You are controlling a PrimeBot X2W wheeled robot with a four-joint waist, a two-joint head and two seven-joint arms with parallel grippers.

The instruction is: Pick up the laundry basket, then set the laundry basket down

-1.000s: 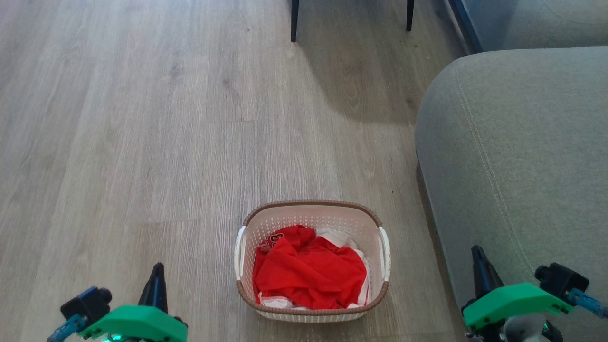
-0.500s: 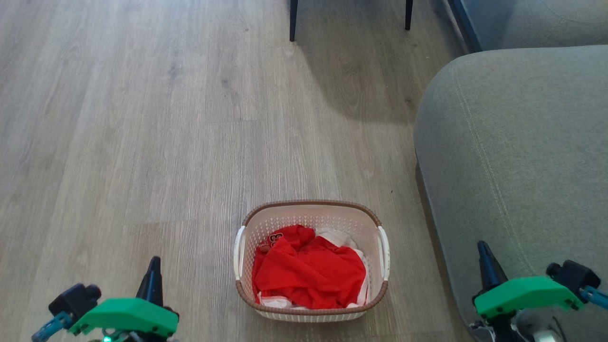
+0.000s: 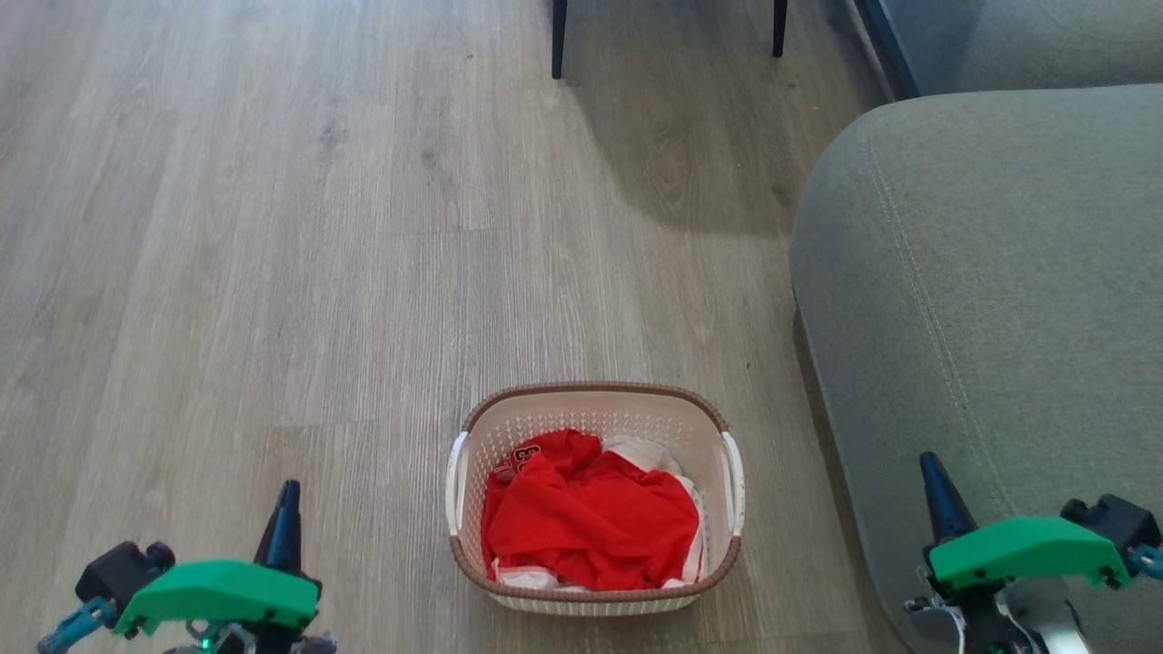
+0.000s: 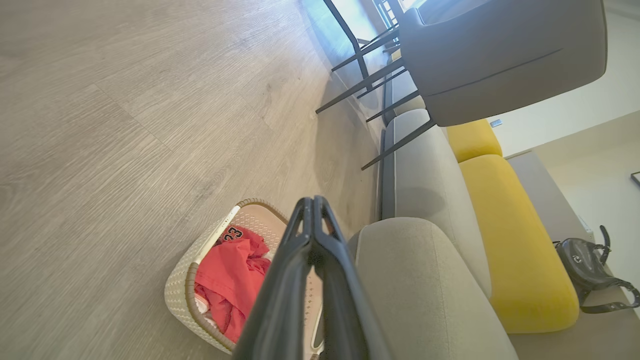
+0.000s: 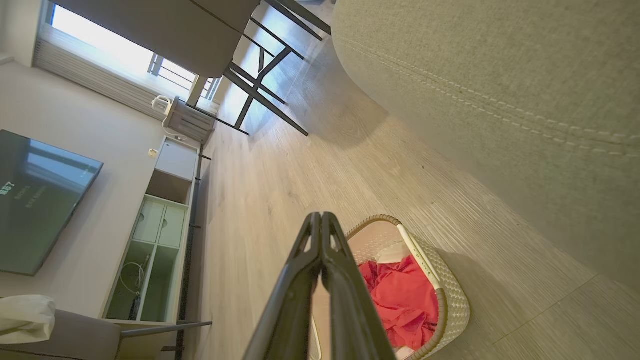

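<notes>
Both pinched shut and empty, the left hand [image 3: 288,495] and right hand [image 3: 932,470] flank the laundry basket [image 3: 595,393] of red clothing [image 3: 591,522] on the floor [image 3: 273,272] beside a grey sofa [image 3: 999,272].

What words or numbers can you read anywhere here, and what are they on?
"23": on the red garment lying in the laundry basket, seen in the left wrist view; in the head view the same print is too blurred to read.
Pale characters on the TV screen: too blurred to read.
Small emblem on the black bag: too small to read.
</notes>
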